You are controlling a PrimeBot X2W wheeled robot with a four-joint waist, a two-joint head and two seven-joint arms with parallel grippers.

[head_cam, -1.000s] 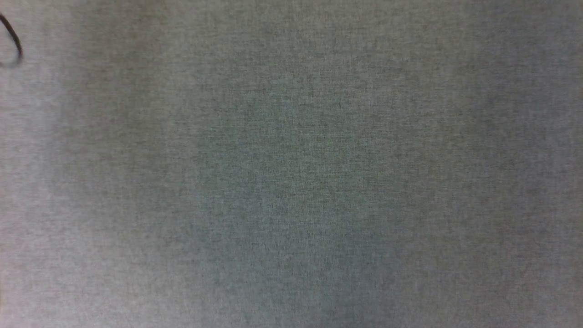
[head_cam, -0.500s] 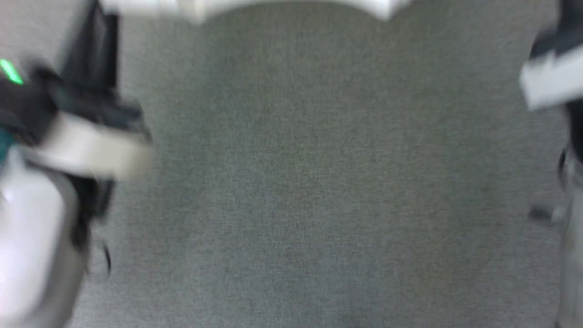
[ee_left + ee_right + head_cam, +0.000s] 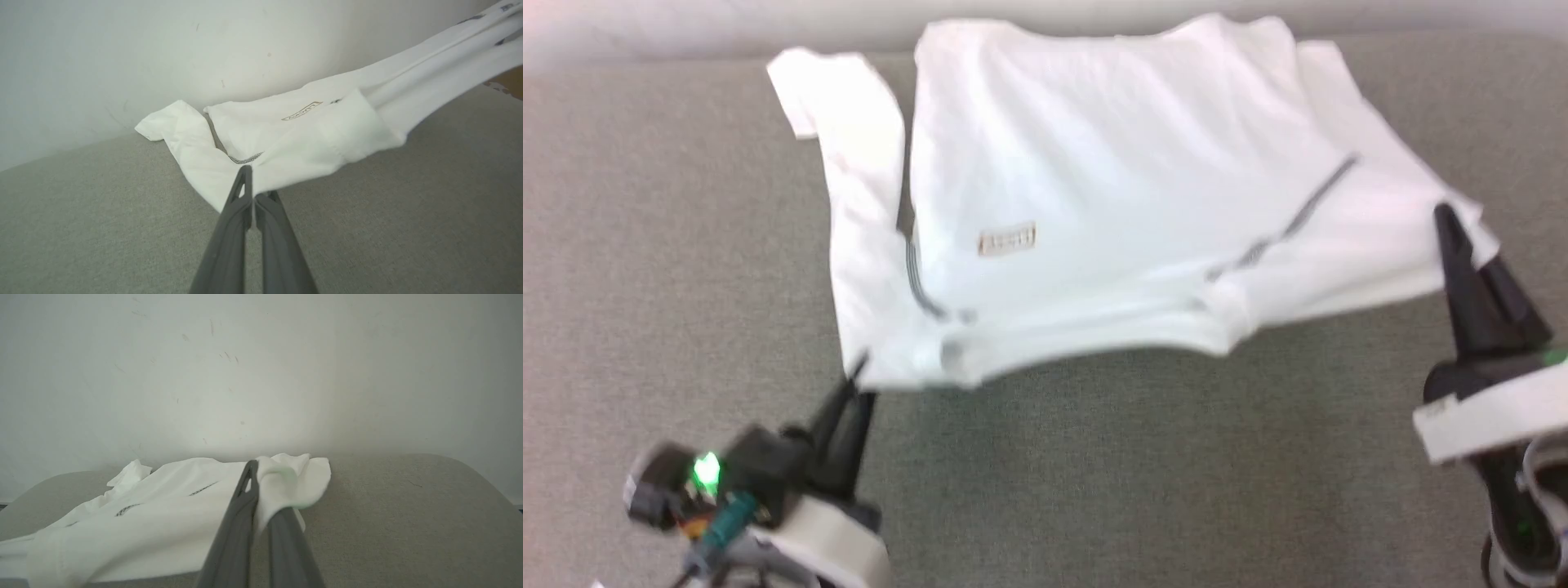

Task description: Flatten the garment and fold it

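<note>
The white garment (image 3: 1094, 188) is stretched above the grey surface, its near edge lifted and its far part lying by the wall. Dark dashed seams and a small label show on it. My left gripper (image 3: 858, 371) is shut on the garment's near left corner (image 3: 245, 175). My right gripper (image 3: 1450, 216) is shut on the near right corner (image 3: 278, 486). In the left wrist view the garment (image 3: 327, 130) hangs taut toward the upper right. In the right wrist view the garment (image 3: 143, 522) sags to the left.
A grey fabric surface (image 3: 1094, 490) runs under and around the garment. A pale wall (image 3: 261, 367) rises just behind its far edge. One long sleeve (image 3: 833, 98) lies spread at the far left.
The head camera has swung up from the bare grey surface, bringing the garment and both grippers into view. Both arms have moved across and down since the blurred earlier frames.
</note>
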